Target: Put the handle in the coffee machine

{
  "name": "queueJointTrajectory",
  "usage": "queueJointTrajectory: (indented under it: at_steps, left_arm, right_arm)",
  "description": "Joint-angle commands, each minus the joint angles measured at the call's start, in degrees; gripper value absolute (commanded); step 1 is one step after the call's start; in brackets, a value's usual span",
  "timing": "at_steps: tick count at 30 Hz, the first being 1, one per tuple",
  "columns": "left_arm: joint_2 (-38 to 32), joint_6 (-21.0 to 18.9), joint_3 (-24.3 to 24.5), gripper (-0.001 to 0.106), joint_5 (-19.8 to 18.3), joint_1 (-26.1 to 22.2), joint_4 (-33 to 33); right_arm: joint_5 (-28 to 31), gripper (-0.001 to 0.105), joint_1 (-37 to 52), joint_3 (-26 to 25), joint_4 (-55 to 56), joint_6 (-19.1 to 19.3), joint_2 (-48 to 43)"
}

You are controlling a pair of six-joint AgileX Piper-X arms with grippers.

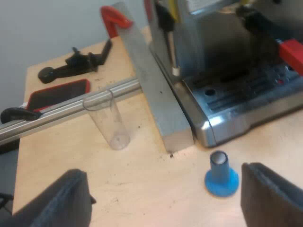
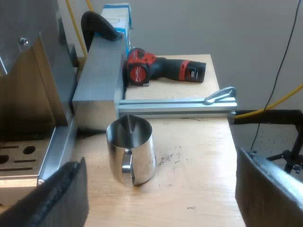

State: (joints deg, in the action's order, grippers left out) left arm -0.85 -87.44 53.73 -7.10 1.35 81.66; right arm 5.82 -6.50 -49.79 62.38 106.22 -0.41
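Handle [image 1: 271,34] w/ red end sits at the machine [image 1: 208,38] front, prob. locked in already; hard to tell. Your left gripper [image 1: 165,195] is wide open, empty, over the tamper [image 1: 221,176]; right gripper [image 2: 163,191] likewise, near the jug [image 2: 130,151]. Check seating before you grab.

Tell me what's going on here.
Nothing is being held. The left gripper hangs open over the table, near the blue tamper and the measuring glass. The right gripper hangs open near a metal jug. The red-ended handle already sits at the front of the coffee machine.
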Motion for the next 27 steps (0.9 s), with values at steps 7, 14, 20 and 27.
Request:
queueJointTrajectory:
  at_steps: [7, 14, 20, 27]
  left_arm:
    - [-7.9, -7.2, -9.5, 0.067, 5.4, 0.0, -17.1]
    - [-7.9, -7.7, -17.8, 0.067, 5.1, 0.0, -27.8]
    - [-7.9, -7.7, -23.8, 0.067, 5.1, 0.0, -27.8]
    - [-7.8, -7.7, -26.7, 0.067, 4.8, 0.0, -28.0]
  right_arm:
    - [-0.9, 0.067, 0.2, 5.0, -6.8, 0.7, -2.6]
    - [-4.9, 0.067, 0.2, 12.2, -6.9, 0.7, -2.5]
    - [-5.4, 0.067, 0.2, 17.8, -6.9, 0.5, -2.4]
    - [-7.2, 0.067, 0.2, 20.8, -6.8, 0.5, -2.4]
